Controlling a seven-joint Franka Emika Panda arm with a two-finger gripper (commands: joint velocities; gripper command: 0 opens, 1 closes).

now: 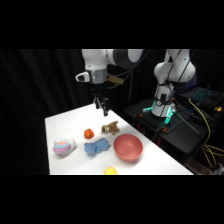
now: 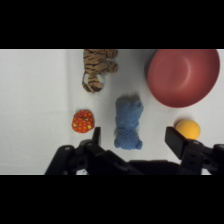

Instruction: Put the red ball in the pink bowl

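Gripper (image 2: 132, 140) is held high above the table (image 1: 65, 120) with fingers spread wide, nothing gripped, likely lined up for descent. Red ball (image 2: 83, 121) is seen lower left in wrist view, apart from the bowl (image 2: 183, 76) at upper right, blue toy (image 2: 128, 123) between.

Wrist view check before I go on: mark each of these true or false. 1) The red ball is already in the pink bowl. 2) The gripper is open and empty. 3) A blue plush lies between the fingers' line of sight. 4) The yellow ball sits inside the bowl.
1) False: the red ball lies on the table, apart from the pink bowl.
2) True: the gripper is open, holding nothing.
3) True: the blue plush lies there.
4) False: the yellow ball rests outside it.
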